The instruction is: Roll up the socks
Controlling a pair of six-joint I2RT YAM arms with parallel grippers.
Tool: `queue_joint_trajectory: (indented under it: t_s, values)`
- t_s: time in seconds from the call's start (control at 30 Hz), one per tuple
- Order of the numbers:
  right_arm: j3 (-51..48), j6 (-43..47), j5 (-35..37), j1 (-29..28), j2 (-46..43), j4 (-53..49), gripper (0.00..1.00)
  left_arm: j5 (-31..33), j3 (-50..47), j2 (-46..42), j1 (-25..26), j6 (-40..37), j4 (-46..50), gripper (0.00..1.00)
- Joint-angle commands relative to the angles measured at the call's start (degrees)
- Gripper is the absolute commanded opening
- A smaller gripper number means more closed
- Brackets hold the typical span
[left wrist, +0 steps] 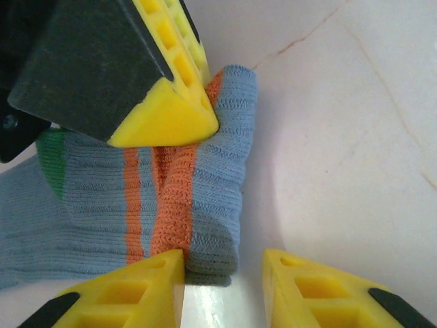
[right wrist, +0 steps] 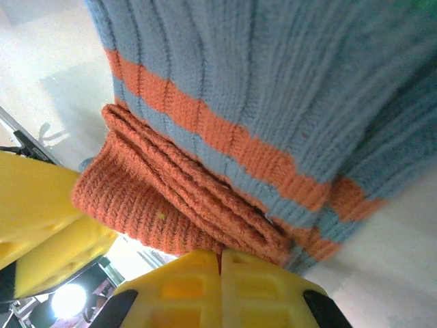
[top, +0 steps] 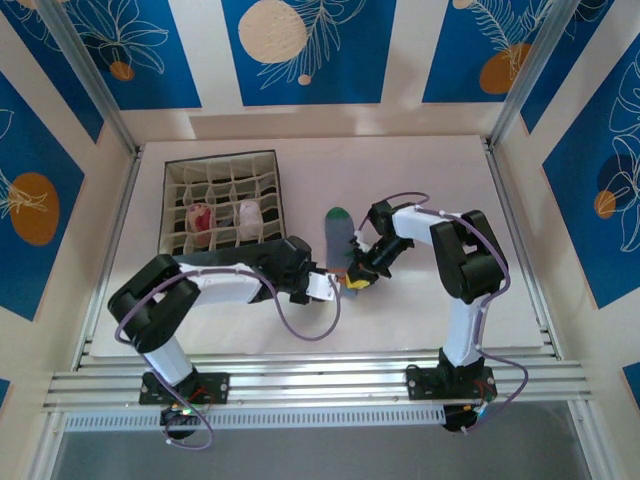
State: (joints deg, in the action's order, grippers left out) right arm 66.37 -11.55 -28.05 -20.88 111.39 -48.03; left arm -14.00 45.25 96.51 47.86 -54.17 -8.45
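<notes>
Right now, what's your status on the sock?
Left gripper open beside the orange cuff. Right gripper shut, tip at it. Grey-blue sock lies flat, cuff folded over. Grippers crowded close there.

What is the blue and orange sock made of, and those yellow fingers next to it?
Sock: looks like soft knitted yarn, matte, maybe cotton; ribbed rows of stitches show, with a thicker orange cuff. Yellow fingers: probably hard plastic, smooth and slightly glossy, with moulded hollow cells; stiff rubber is possible too.
</notes>
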Motion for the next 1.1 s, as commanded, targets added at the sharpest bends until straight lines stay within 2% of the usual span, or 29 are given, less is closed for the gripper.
queue_joint_trajectory:
  t_s: [0.0,0.37,0.57,0.67,0.77,0.8,0.87,0.93,1.07]
  values:
    - [1.30,1.29,1.24,0.41,2.09,-2.92,0.00,2.01,1.61,1.57,1.32,-4.24,-1.82,0.33]
    - [2.87,2.47,-0.20,0.44,3.29,-4.74,0.00,3.19,3.59,5.22,3.10,-7.16,-1.62,0.35]
    - [3.62,3.29,-0.95,0.41,4.28,-5.84,0.00,6.19,6.39,7.74,3.37,-5.10,1.87,0.34]
    - [3.90,3.51,-1.14,0.41,4.36,-6.20,0.00,7.13,8.66,8.67,3.38,-2.78,6.40,0.28]
    - [3.94,3.63,-1.11,0.36,3.98,-6.35,0.01,6.94,10.76,9.33,3.29,-0.76,11.19,0.12]
    - [3.79,3.63,-0.95,0.48,3.69,-6.08,0.03,6.72,11.56,9.60,3.30,-0.04,12.98,0.07]
    - [2.94,3.18,-0.61,0.65,2.07,-4.29,0.20,4.71,13.44,10.48,3.00,1.81,17.60,0.00]
    - [1.43,2.53,-0.58,0.77,-0.67,-1.33,0.35,2.10,15.59,11.44,2.37,4.41,22.74,0.00]
    - [-1.48,0.40,-0.01,1.71,-7.08,4.68,0.40,-5.68,17.79,12.51,-0.03,11.09,28.27,0.00]
